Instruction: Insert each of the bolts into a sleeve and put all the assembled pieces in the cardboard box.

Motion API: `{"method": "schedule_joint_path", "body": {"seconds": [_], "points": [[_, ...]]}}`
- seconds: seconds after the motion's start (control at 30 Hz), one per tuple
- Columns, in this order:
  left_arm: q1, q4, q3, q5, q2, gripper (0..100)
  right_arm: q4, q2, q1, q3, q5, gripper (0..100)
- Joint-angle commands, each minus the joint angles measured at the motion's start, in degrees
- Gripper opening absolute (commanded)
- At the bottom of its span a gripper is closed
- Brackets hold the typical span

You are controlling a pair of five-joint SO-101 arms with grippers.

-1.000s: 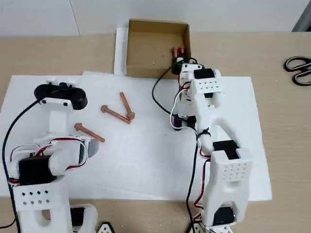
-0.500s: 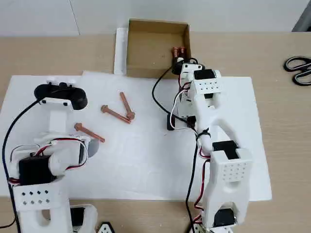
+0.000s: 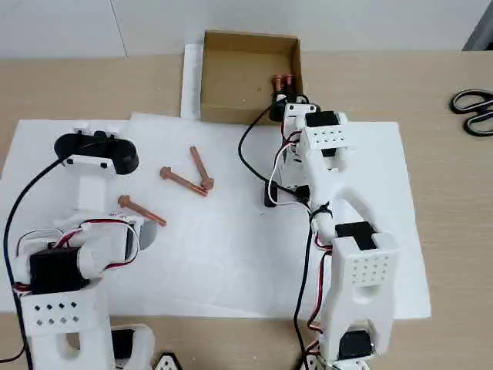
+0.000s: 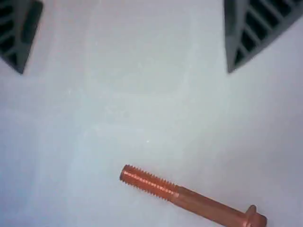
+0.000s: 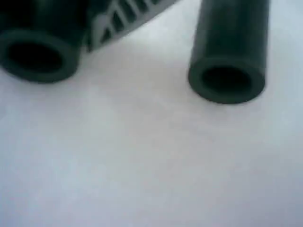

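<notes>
Pale wood-grain table w/ a matte white foam sheet over it. The cardboard box, plain brown, rectangular and open-topped, sits at the sheet's far edge.

Three copper-coloured bolts lie flat on the sheet, on the arms' side of the box and toward the left arm. One bolt and a second bolt meet at one end in a V (touching or just crossing, hard to say). The third bolt lies farther from the box, close by the left arm.

Left wrist view: a bolt w/ a slim shank, threaded at one end, its flanged head partly cut off by the frame. It matches the third bolt. The left gripper is released, dark ribbed fingers spread wide over bare sheet, nothing btwn them.

The right gripper is over the sheet by the sleeves, short of the box's near-right corner; can't tell if it is clenched or released. Just past that corner, by the box's right wall, two copper heads stand side by side (what's under them is hidden by the arm).

Right wrist view: one sleeve and another sleeve, smooth black round tubes w/ hollow ends toward the camera, over white. Both are cut off by the frame.

Black-handled scissors lie on bare wood, well to the right of the box, partly out of frame.
</notes>
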Motion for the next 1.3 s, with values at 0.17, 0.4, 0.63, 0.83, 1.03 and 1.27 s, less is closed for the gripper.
{"method": "schedule_joint_path", "body": {"seconds": [0.17, 0.4, 0.63, 0.83, 1.03, 1.27], "points": [[-0.35, 0.26, -0.4, -0.18, -0.35, 25, 0.13, 3.74, -0.48, 0.88, 0.88, 0.6], [-0.35, 0.09, -0.66, 4.84, -0.18, 25, 7.78, -1.19, -0.48, -2.37, 0.88, 0.4], [-0.35, 0.79, -4.0, 9.41, 10.9, 25, 12.53, -12.97, -0.84, -2.64, 4.31, 0.4], [-0.35, 1.05, -13.49, 17.49, 30.33, 25, 14.11, -18.15, -0.75, -2.64, 4.48, 0.4], [0.0, -0.26, -18.42, 26.99, 39.91, 25, 16.57, -19.82, -0.57, -2.55, 4.48, 0.4], [-0.35, -10.99, -15.6, 44.04, 44.48, 9, 16.57, -21.85, -0.57, -2.37, 4.48, 0.4]]}}
